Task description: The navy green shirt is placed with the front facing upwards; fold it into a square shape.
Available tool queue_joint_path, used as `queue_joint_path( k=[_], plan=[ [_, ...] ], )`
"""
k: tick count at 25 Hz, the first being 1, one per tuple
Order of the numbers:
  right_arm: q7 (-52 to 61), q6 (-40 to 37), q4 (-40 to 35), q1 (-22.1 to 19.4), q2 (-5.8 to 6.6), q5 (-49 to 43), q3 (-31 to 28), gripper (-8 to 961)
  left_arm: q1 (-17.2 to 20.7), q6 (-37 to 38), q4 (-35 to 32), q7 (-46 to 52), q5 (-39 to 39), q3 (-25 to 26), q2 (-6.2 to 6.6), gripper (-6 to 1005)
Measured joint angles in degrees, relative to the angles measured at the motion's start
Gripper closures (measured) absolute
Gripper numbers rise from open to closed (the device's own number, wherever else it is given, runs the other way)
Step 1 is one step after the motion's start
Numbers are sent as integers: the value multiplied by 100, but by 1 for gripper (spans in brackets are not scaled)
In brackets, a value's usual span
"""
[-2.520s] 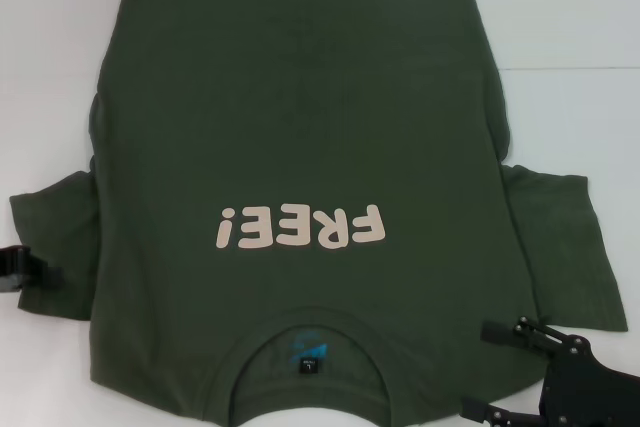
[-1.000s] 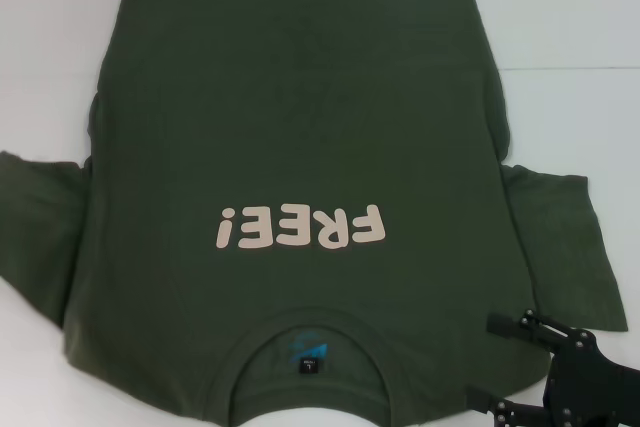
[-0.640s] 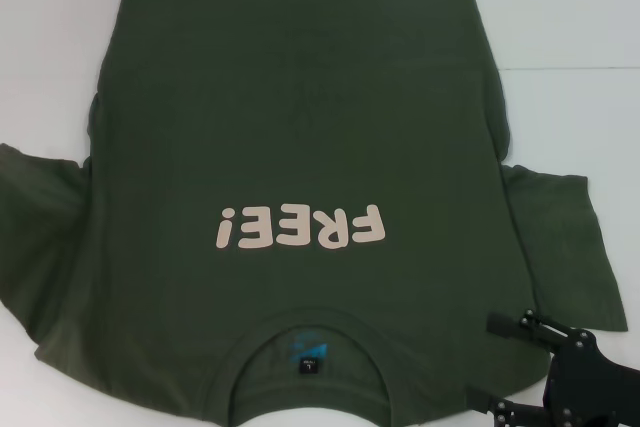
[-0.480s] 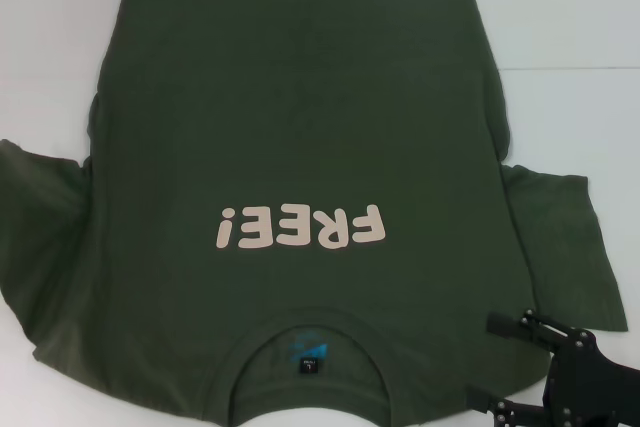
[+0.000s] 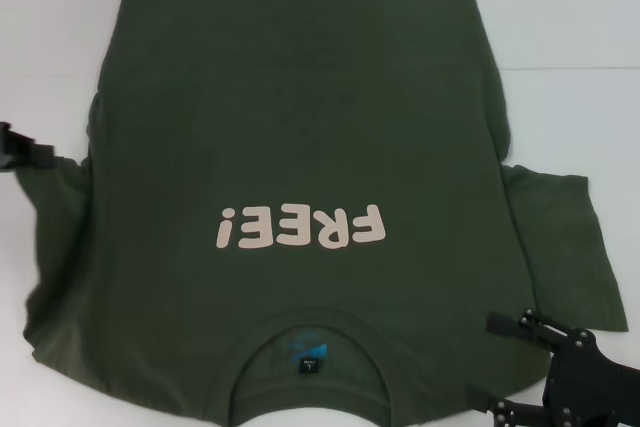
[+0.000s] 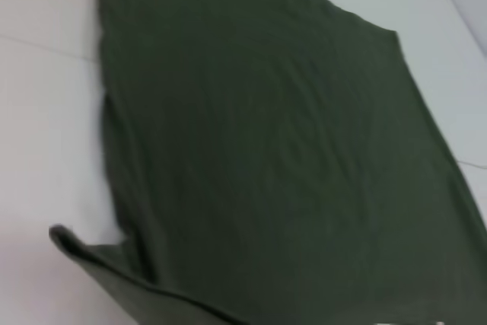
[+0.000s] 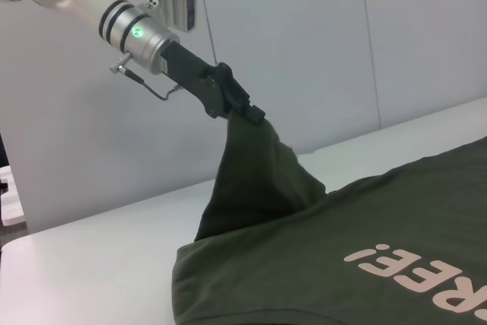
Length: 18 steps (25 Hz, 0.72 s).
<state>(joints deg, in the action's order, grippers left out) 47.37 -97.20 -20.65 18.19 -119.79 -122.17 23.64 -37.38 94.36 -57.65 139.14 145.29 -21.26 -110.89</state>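
Pinching the left sleeve of the navy green shirt aloft, the left gripper should carry it inward over the chest below it, while the right gripper waits wide open by the collar.

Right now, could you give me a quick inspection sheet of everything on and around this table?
Surface: white table, bare around the garment.
Job's things: navy green shirt lying front up, not yet folded; right sleeve spread flat; left sleeve lifted off the table.
Clutter: nothing seen.
Grippers: left gripper raised above the table's left side, shut on the left sleeve's edge; right gripper open, low at the shirt's near right corner by the collar.
Cables: a thin wire along the left wrist; nothing loose on the table.
Surroundings: pale wall panels behind the table.
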Motion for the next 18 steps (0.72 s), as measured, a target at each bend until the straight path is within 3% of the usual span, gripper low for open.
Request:
queue_joint_path(
  k=[2, 6, 15, 18],
  plan=[
    [0, 0, 0, 0, 0, 0, 0, 10, -20, 13, 6, -31, -246, -47, -148, 940],
    [-17, 0, 0, 0, 0, 0, 0, 10, -22, -15, 41, -36, -547, -164, -282, 940],
    [-44, 0, 0, -9, -7, 0, 0, 10, 24, -534, 319, -197, -779, -519, -860, 938],
    [-40, 0, 0, -9, -9, 0, 0, 10, 46, -806, 721, -264, -780, -749, -930, 938]
  ],
)
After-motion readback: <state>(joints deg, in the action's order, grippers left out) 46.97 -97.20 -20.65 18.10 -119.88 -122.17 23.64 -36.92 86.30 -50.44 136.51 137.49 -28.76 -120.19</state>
